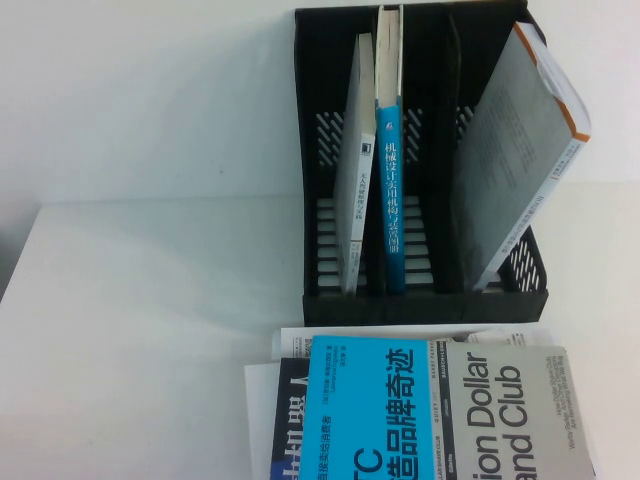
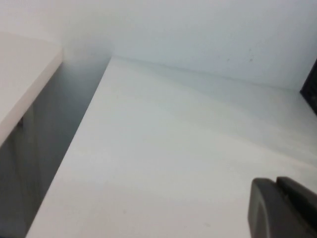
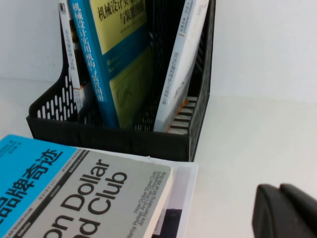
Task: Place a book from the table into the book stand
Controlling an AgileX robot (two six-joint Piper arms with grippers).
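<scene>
The pale-grey book with orange edges (image 1: 515, 150) stands tilted in the right compartment of the black book stand (image 1: 425, 300), its top leaning out to the right. It also shows in the right wrist view (image 3: 182, 64), inside the stand (image 3: 114, 140). Neither gripper shows in the high view. My left gripper (image 2: 276, 184) is shut and empty over bare white table (image 2: 173, 148). My right gripper (image 3: 280, 190) is shut and empty above the table (image 3: 237, 148), near the stand's right front corner.
A blue-spined book (image 1: 391, 190) stands in the middle compartment and a white book (image 1: 356, 170) in the left one. A cyan-and-grey "Dollar Club" book (image 1: 450, 410) tops a stack at the table's front, also in the right wrist view (image 3: 74, 193). The table's left edge (image 2: 69, 148) drops off.
</scene>
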